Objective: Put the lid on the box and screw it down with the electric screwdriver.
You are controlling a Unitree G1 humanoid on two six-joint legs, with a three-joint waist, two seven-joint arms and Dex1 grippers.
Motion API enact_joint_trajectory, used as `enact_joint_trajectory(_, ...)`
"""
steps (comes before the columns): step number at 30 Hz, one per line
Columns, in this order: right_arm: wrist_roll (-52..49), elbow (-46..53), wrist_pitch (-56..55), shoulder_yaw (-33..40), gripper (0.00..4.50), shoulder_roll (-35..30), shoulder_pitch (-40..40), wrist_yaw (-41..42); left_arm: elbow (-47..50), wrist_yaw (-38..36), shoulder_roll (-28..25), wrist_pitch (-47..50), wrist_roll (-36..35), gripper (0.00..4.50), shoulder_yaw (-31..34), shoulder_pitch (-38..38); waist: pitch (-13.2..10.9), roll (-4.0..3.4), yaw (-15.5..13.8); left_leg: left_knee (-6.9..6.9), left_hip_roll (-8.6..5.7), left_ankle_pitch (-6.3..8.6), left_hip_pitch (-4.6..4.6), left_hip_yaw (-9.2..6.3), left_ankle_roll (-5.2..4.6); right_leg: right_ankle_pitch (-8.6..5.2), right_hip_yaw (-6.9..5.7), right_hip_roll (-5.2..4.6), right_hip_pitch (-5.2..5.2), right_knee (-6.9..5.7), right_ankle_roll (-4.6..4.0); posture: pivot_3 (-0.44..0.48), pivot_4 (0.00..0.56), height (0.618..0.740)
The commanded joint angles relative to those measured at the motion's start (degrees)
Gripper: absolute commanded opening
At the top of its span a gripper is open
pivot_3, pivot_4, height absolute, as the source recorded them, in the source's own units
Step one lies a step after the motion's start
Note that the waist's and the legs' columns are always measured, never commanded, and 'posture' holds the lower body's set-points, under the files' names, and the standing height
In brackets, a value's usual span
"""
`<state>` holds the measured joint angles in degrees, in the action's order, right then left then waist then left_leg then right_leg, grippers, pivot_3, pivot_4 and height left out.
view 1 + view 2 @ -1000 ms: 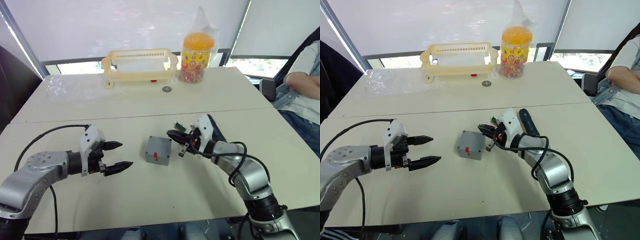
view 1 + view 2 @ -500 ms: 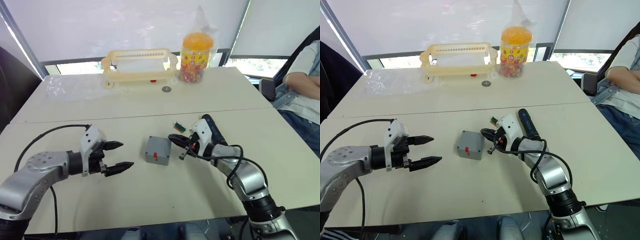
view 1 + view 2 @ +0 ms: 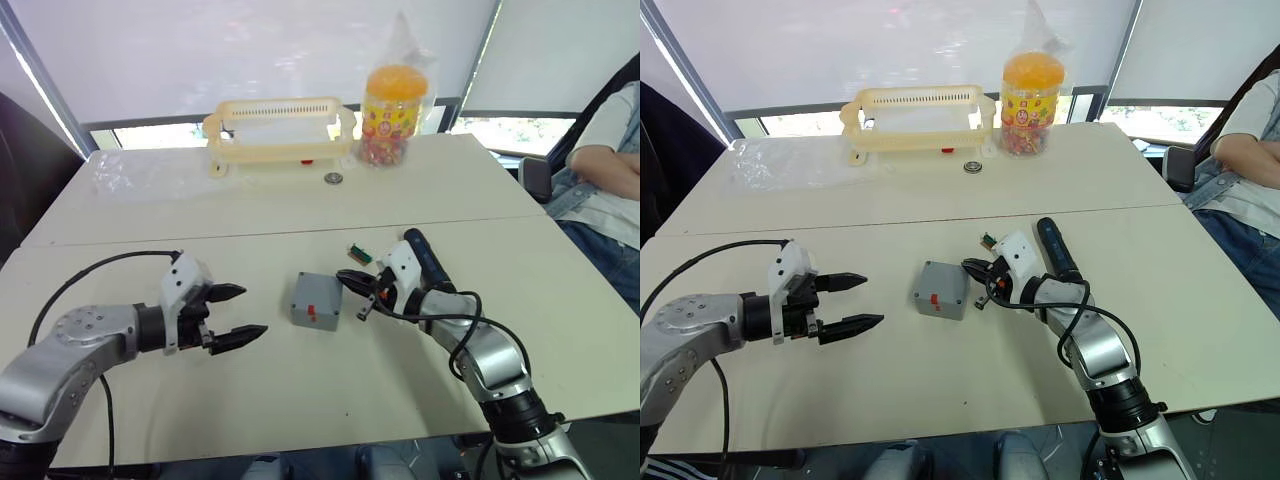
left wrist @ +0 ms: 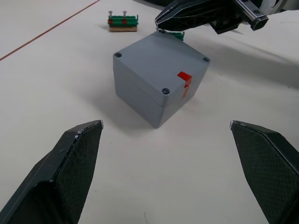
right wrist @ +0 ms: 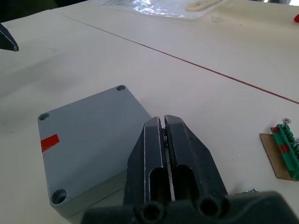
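I've got the box [image 4: 159,86] sitting mid-counter [image 3: 300,390] with the lid [image 5: 88,140] already seated on top — red mark on the lid face, screw holes visible at the corners. My right gripper [image 5: 163,128] has its fingers pressed together just beside the box's far right corner; there's something tiny and metallic caught between the tips, possibly a screw, though I can't say for sure. That would make sense of the pose: low and close, lined up toward a corner hole.

My left gripper [image 3: 240,312] hangs spread wide on the other side, well apart from the box and aimed at it — my guess is it's ready to brace the box once driving starts.

The electric screwdriver [image 3: 1055,250] lies on the counter just behind my right wrist, untouched. A small green screw holder [image 4: 122,22] rests beyond the box, within easy reach of the right arm.

By my read, the lidding is done and the fastening hasn't begun.
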<state>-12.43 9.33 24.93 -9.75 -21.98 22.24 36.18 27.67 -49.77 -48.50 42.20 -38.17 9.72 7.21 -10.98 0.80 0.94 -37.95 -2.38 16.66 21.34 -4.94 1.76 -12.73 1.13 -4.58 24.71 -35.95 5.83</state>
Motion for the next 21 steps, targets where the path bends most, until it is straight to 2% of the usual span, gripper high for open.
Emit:
enact_joint_trajectory(1, -0.24, 1.49, -1.12, 0.63, 0.90, 0.62, 0.06, -0.14, 1.48, 0.00, -0.13, -0.34, -0.53, 4.50, 0.53, 0.05, 0.00, 0.00, 0.00, 0.00, 0.00, 0.00, 0.00, 0.00, 0.00, 0.00, 0.00, 0.00, 0.00, 0.00, 0.00, 0.000, 0.150, 0.740)
enact_joint_trajectory(7, -1.33, 4.10, -0.55, 2.03, 3.82, 0.73, 0.17, -0.43, 1.11, -0.18, -0.02, -0.65, -0.28, 4.50, 0.36, -0.15, 0.00, 0.00, 0.00, 0.00, 0.00, 0.00, 0.00, 0.00, 0.00, 0.00, 0.00, 0.00, 0.00, 0.00, 0.00, 0.000, 0.150, 0.740)
enact_joint_trajectory(12, -4.97, 9.74, 2.31, 5.22, 3.82, 0.26, 0.60, -0.37, 0.73, -0.42, 0.03, -0.68, -0.36, 4.50, 0.40, 0.13, 0.00, 0.00, -0.02, 0.00, 0.00, 0.00, 0.00, -0.01, 0.00, 0.00, 0.00, 0.00, 0.00, 0.00, 0.00, 0.000, 0.150, 0.740)
enact_joint_trajectory(15, -11.87, 13.66, 11.96, 11.73, 3.82, -1.91, 5.31, -1.72, 0.34, -1.39, -0.78, 0.48, -2.07, 4.50, 1.36, 1.98, -0.02, -0.02, -0.09, 0.00, 0.00, 0.00, 0.00, -0.01, 0.00, 0.00, 0.00, 0.00, 0.00, 0.00, 0.00, 0.000, 0.150, 0.740)
enact_joint_trajectory(17, -17.76, 13.17, 22.31, 18.01, 3.82, -5.83, 11.37, -2.95, -0.35, -2.85, -1.98, 2.04, -4.21, 4.50, 2.18, 4.47, -0.04, -0.03, -0.21, -0.01, -0.01, 0.00, 0.02, -0.03, 0.00, 0.01, 0.03, -0.02, 0.01, 0.00, -0.05, 0.000, 0.150, 0.740)
enact_joint_trajectory(18, -19.25, 11.94, 26.72, 19.83, 4.08, -9.65, 14.38, -2.03, -0.66, -4.10, -2.85, 3.37, -5.99, 4.50, 2.50, 6.07, -0.04, -0.04, -0.31, -0.04, -0.01, 0.00, 0.04, -0.04, 0.00, 0.01, 0.02, -0.03, 0.02, 0.00, -0.08, 0.000, 0.150, 0.740)
enact_joint_trajectory(19, -20.50, 10.59, 30.48, 20.61, 4.36, -13.77, 16.74, -0.13, -0.85, -5.22, -3.55, 4.63, -7.77, 4.50, 2.58, 7.61, -0.05, -0.04, -0.41, -0.04, -0.03, 0.00, 0.05, -0.03, 0.00, -0.02, 0.00, -0.03, 0.02, 0.02, -0.13, 0.000, 0.150, 0.740)
enact_joint_trajectory(21, -22.70, 8.37, 37.30, 19.97, 4.43, -21.63, 20.55, 3.94, -1.04, -6.98, -4.59, 6.01, -9.85, 4.50, 1.90, 10.36, -0.03, -0.02, -0.49, -0.02, -0.04, 0.00, 0.12, -0.08, -0.01, -0.03, -0.11, -0.04, 0.01, 0.11, -0.14, 0.000, 0.150, 0.740)
